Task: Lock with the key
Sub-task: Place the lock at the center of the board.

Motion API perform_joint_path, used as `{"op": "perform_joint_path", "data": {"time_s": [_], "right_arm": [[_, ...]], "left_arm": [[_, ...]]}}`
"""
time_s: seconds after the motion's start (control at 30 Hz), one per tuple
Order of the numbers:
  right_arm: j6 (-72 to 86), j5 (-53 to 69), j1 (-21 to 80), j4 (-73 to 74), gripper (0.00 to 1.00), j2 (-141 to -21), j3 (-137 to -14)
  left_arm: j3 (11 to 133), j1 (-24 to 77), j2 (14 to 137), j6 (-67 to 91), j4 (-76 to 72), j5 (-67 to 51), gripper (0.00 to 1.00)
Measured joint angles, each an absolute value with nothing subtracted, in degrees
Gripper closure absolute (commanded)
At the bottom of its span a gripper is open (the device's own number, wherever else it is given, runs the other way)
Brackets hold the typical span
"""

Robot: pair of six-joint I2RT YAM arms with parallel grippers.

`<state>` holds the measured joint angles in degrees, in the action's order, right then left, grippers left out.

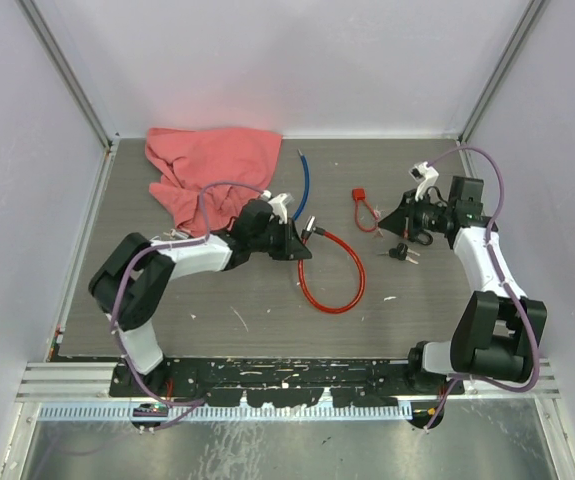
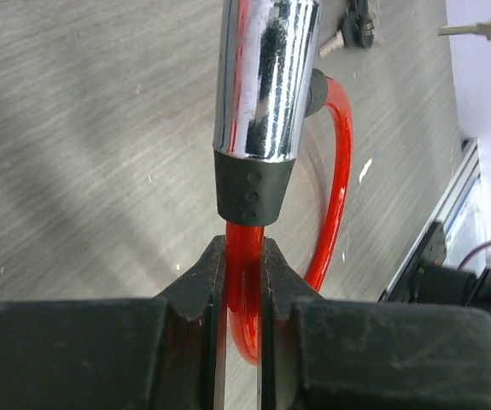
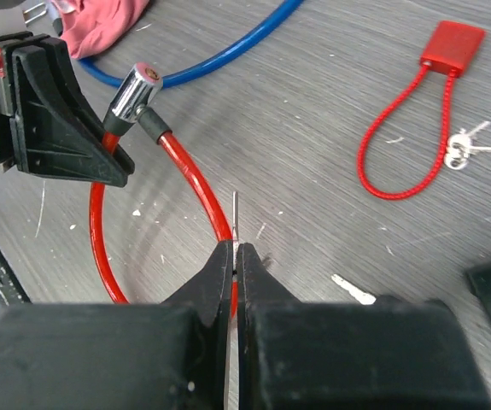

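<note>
The red cable lock (image 3: 195,184) is laid in a loop at the centre of the surface (image 1: 217,300). Its cable is pinched by the left hand (image 2: 243,260) just below the chrome lock head (image 2: 266,77). A key (image 3: 235,209) is pinched blade-out in the right hand (image 3: 234,256), at 3 o'clock of the head and apart from it. From the loop, a pink cloth (image 1: 207,165) is seen at 11 o'clock, a blue cable (image 1: 305,185) at 12 and a small red padlock (image 1: 359,196) at 1.
</note>
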<state>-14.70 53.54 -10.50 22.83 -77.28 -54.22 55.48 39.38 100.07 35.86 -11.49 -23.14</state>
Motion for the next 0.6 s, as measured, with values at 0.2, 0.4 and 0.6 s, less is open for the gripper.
{"op": "perform_joint_path", "data": {"time_s": [0.2,0.4,0.6], "right_arm": [[-16.6,55.1,-14.1,22.6,0.98,-76.8,-53.3],[-19.7,57.3,-14.0,25.5,0.98,-77.7,-53.8],[-23.7,57.5,-13.5,29.7,0.98,-80.6,-55.2]], "left_arm": [[58.9,41.3,106.3,41.9,-15.4,-18.5,1.0],[59.6,46.4,108.6,45.7,-18.7,-12.6,0.99],[58.3,50.6,110.7,50.6,-23.9,-6.1,0.9]]}}
